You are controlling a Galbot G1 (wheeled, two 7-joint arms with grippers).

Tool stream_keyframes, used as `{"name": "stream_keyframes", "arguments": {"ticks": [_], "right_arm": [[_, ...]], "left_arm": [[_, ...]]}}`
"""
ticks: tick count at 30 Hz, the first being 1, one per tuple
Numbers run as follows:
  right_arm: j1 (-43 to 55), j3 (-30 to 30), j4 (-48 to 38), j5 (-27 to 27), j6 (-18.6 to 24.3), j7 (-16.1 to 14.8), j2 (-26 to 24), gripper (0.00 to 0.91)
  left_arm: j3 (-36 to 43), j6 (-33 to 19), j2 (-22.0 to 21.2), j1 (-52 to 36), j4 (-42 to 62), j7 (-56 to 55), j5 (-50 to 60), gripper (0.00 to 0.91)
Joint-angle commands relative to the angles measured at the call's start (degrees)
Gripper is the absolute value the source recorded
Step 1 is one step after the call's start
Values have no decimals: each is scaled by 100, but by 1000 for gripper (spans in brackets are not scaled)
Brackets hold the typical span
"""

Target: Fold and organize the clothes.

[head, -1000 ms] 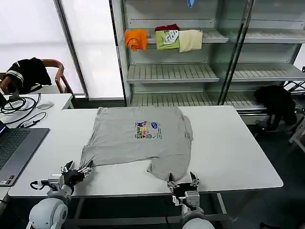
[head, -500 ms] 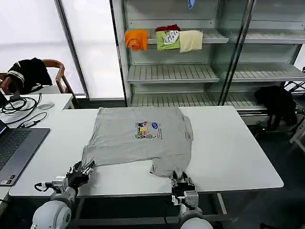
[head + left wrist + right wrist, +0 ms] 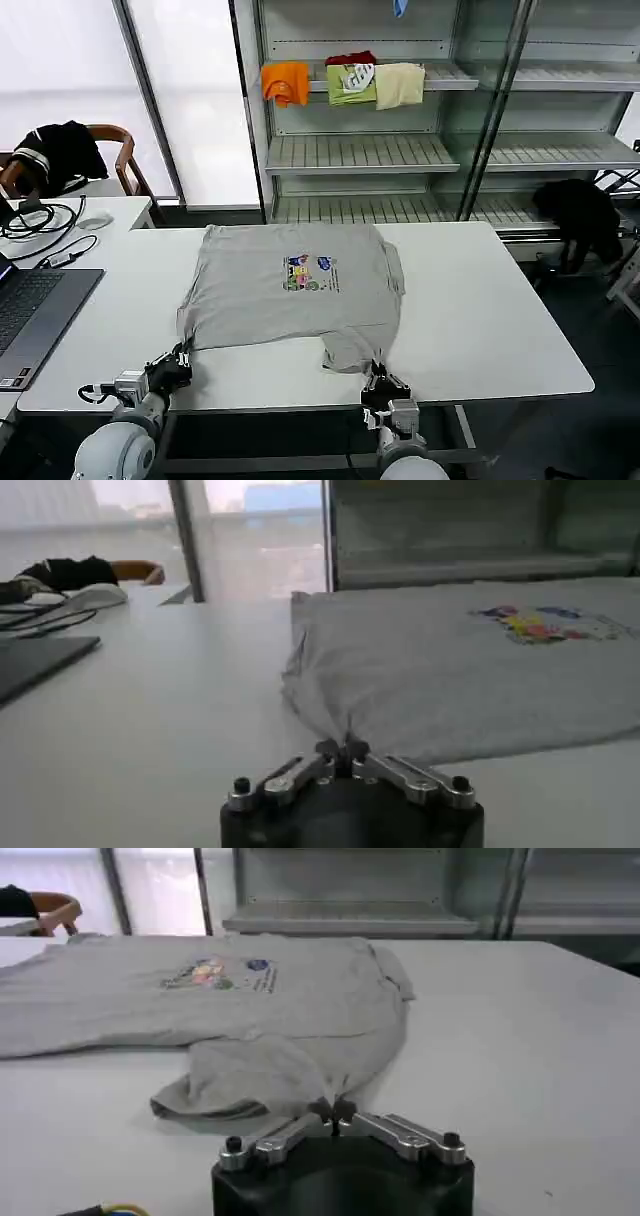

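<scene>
Left gripper (image 3: 178, 362) is pinched tight on the near left hem corner of the grey T-shirt (image 3: 290, 285), fabric bunched between its fingertips (image 3: 341, 750). Right gripper (image 3: 382, 379) is likewise clamped on the near right hem (cloth rumpled there). The shirt lies print-up across the white table (image 3: 480, 320), with a laptop (image 3: 35, 310) well off to the left.

both arms reach low and forward, the left pincer (image 3: 178, 362) and right pincer (image 3: 378, 377) each pinched closed.
</scene>
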Motion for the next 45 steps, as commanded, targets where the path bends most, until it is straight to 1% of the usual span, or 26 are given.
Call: {"name": "stream_keyframes", "arguments": {"ticks": [1,2,6,13,18,25,32,39,45], "right_arm": [[43,242,318,-145,302,-238,-5,0],[90,300,362,-136,388,-312,3,0],[310,603,346,-142,593,-568,-2,0],[661,841,242,-165,647,-766,92,0],[949,898,-12,-366,845,-1121,150,0],[1533,886,-514,-418,861,-1200,346,0],[2305,802,-1297,-427,850,-1294,598,0],[2892,776,-1974,-398,840,-1349,741,0],[3312,835,-2629,-353,868,-1482,865,0]], "left_arm": [[-52,-73,-88,76,-672,-20,-85,10],[-62,-74,-96,60,-693,-24,-95,20],[-118,-116,-105,-41,-751,-54,-200,10],[-102,-213,-143,-291,-623,-73,-215,10],[-28,-313,-149,-686,-284,-137,-221,10],[75,-323,-140,-1266,167,-199,-272,10],[282,-341,-153,-1914,764,-286,-259,10],[441,-383,-193,-2367,1457,-317,-213,10],[499,-386,-210,-2634,1984,-353,-226,10]]}}
